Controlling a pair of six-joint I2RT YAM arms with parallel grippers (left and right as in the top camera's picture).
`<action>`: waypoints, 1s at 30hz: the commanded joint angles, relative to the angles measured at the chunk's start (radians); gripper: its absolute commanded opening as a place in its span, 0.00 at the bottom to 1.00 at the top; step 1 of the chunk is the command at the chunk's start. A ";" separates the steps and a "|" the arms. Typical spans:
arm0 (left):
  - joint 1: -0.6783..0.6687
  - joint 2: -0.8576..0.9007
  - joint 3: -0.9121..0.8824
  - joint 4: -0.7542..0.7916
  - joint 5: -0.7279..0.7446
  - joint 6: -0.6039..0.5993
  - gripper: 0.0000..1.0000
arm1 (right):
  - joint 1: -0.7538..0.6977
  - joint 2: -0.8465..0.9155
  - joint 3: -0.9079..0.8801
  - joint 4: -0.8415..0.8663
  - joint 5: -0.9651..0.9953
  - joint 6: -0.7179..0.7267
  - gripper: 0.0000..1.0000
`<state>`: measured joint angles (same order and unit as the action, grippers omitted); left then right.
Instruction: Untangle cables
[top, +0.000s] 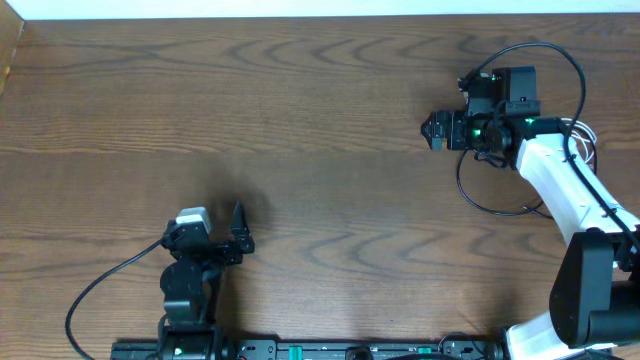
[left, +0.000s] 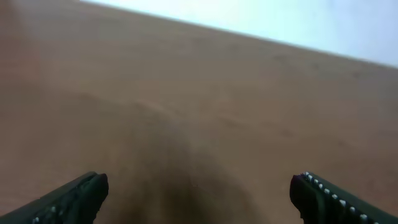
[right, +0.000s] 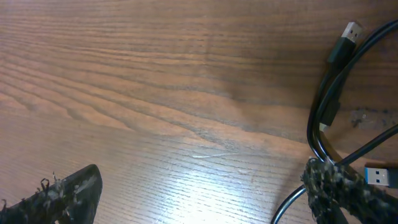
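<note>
The black cable (top: 497, 207) lies loose around my right arm, with one arc above the wrist and one loop below it. In the right wrist view the black cable (right: 318, 122) runs past the right finger without touching it. One plug end (right: 350, 32) lies at the top right and a blue-tipped plug (right: 379, 176) at the right edge. Thin white strands (top: 584, 140), probably the white cable, show beside the right arm. My right gripper (top: 433, 132) (right: 202, 199) is open with table and a stretch of black cable showing between its fingers. My left gripper (top: 240, 231) (left: 199, 199) is open and empty, far from the cables.
The wooden table (top: 300, 120) reaches a pale edge at the back. A thicker black robot wire (top: 100, 290) curves from the left arm at the front left. The left wrist view is blurred and shows table and the pale area beyond its edge.
</note>
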<state>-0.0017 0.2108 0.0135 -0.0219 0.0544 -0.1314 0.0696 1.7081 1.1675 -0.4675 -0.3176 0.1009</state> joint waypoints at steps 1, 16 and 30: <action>0.003 0.064 -0.010 -0.045 0.012 -0.009 0.98 | 0.004 0.000 0.006 0.000 0.001 -0.013 0.99; 0.003 0.300 -0.010 -0.045 0.012 -0.009 0.98 | 0.004 0.000 0.006 0.000 0.001 -0.013 0.99; 0.003 0.461 -0.010 -0.045 0.012 -0.009 0.98 | 0.003 -0.008 0.006 0.000 0.001 -0.013 0.99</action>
<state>-0.0017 0.6483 0.0139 -0.0231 0.0551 -0.1318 0.0696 1.7081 1.1675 -0.4675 -0.3176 0.1009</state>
